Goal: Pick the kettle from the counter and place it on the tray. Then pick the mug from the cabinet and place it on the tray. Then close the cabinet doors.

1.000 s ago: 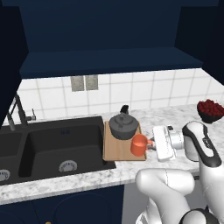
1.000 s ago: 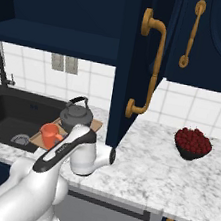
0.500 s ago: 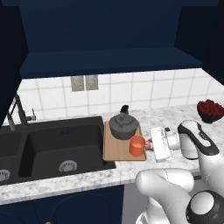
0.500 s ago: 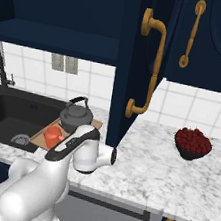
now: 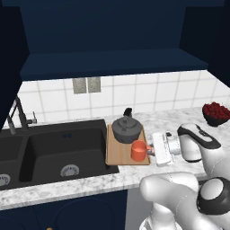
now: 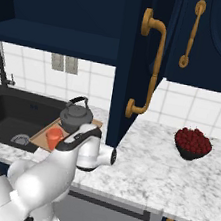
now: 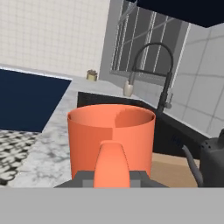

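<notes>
Since the earlier frames the mug (image 5: 140, 150) has sunk lower and slid a little further in over the near right corner of the tray (image 5: 119, 153), carried by the white arm, while the kettle (image 5: 126, 128) has stayed put. Now the tool (image 5: 151, 151) reaches in sideways from the right and is clamped on the orange-red mug's loop handle; in the hand view the handle (image 7: 112, 166) sits squeezed between the dark finger tips with the mug's open rim upright behind it. Whether the mug's base touches the wooden tray cannot be told. The dark grey kettle stands on the far half of the tray, just behind the mug, its black handle upright. The tray lies on the speckled marble tabletop (image 5: 90, 182), touching the right edge of the black sink (image 5: 54, 150). Above, the navy cabinet (image 5: 112, 63) stands open, and its door (image 6: 140, 61) with a gold handle juts forward in the right base view. A dark bowl of red fruit (image 6: 192, 143) sits well to the right.
</notes>
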You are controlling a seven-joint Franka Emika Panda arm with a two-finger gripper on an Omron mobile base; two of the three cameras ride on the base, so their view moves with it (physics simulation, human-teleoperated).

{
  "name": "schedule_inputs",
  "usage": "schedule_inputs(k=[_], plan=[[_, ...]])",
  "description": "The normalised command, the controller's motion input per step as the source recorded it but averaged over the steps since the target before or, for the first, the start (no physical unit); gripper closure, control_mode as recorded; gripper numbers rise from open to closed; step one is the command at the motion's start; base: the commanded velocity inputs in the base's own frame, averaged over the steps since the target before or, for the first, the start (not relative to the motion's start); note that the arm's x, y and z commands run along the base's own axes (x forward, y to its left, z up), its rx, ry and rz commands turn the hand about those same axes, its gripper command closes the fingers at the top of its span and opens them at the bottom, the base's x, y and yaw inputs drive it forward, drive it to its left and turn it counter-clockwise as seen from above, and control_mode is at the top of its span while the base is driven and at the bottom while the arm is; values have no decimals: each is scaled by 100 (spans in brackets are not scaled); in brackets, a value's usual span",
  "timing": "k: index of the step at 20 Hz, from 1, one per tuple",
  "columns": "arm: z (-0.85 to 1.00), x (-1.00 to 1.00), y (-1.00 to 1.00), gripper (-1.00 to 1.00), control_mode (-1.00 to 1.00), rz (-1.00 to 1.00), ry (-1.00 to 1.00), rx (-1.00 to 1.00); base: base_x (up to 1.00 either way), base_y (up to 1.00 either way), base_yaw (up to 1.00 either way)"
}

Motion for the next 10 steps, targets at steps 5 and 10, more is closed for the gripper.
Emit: schedule_inputs(k=[5,10], plan=[[-18,25,0,100,-100,0,2,0,0,0,0],[-19,29,0,100,-100,0,2,0,0,0,0]])
